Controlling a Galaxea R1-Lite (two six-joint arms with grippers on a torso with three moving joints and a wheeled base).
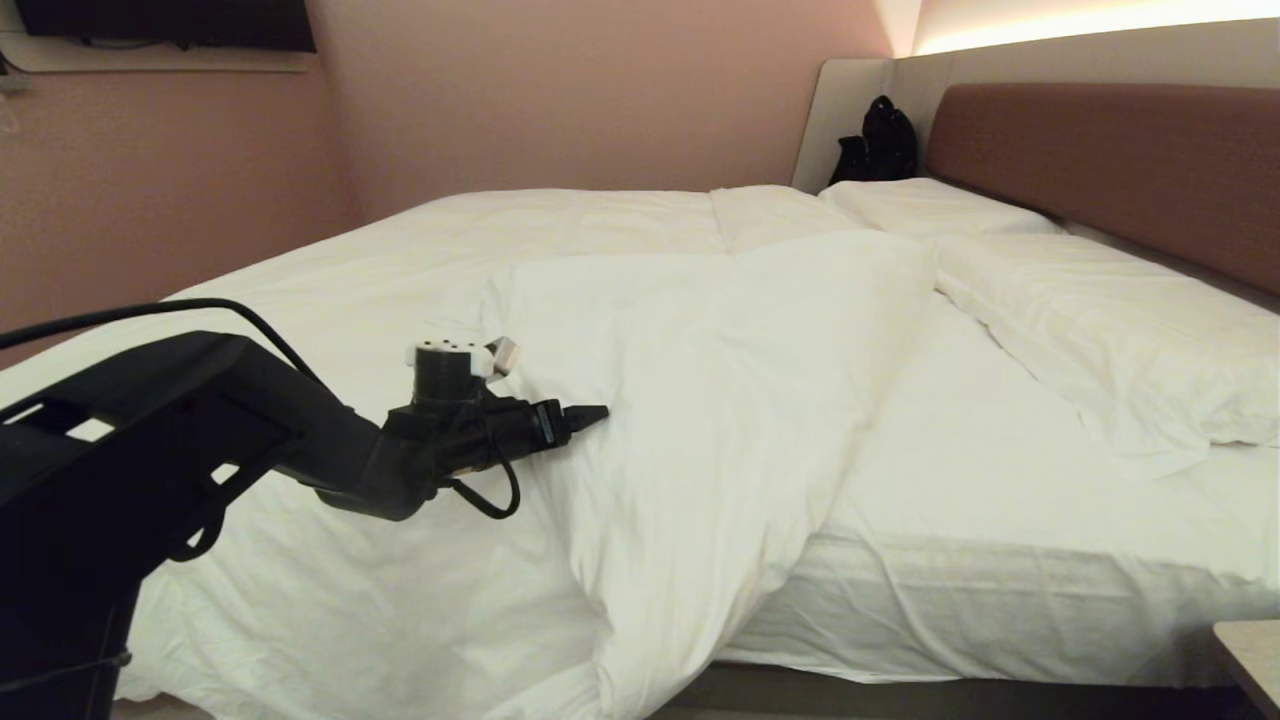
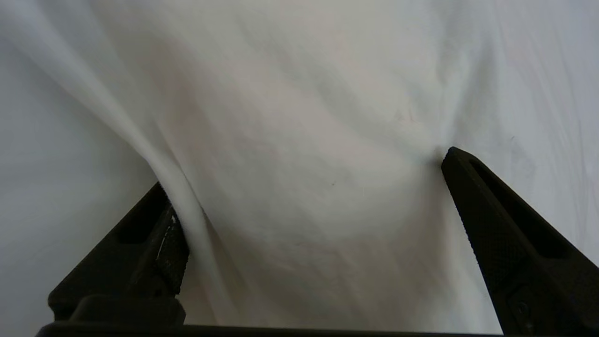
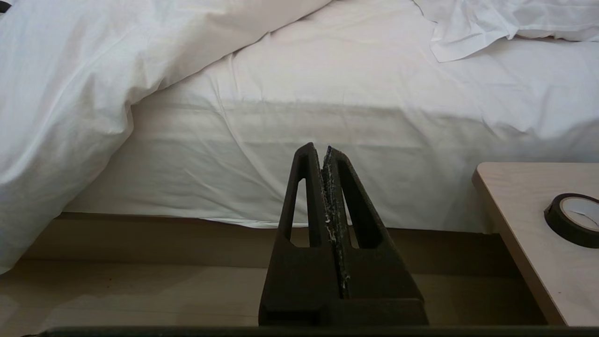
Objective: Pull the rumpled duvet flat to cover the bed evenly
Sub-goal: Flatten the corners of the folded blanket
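The puffy white duvet (image 1: 700, 380) lies on the bed (image 1: 1000, 600) with one corner folded back, leaving the sheet bare on the headboard side. My left gripper (image 1: 590, 413) reaches in from the left, its tips against the folded flap near its edge. In the left wrist view the left gripper (image 2: 306, 169) is open wide, with duvet (image 2: 318, 140) cloth bulging between the fingers (image 2: 491, 210) and a fold ridge beside the other finger. My right gripper (image 3: 323, 150) is shut and empty, held low, pointing at the side of the mattress (image 3: 327, 140).
Two white pillows (image 1: 1110, 310) lie along the reddish-brown headboard (image 1: 1110, 170). A black bag (image 1: 880, 140) stands at the far corner. A beige nightstand (image 3: 519, 220) with a roll of black tape (image 3: 573, 219) stands beside the bed on the right.
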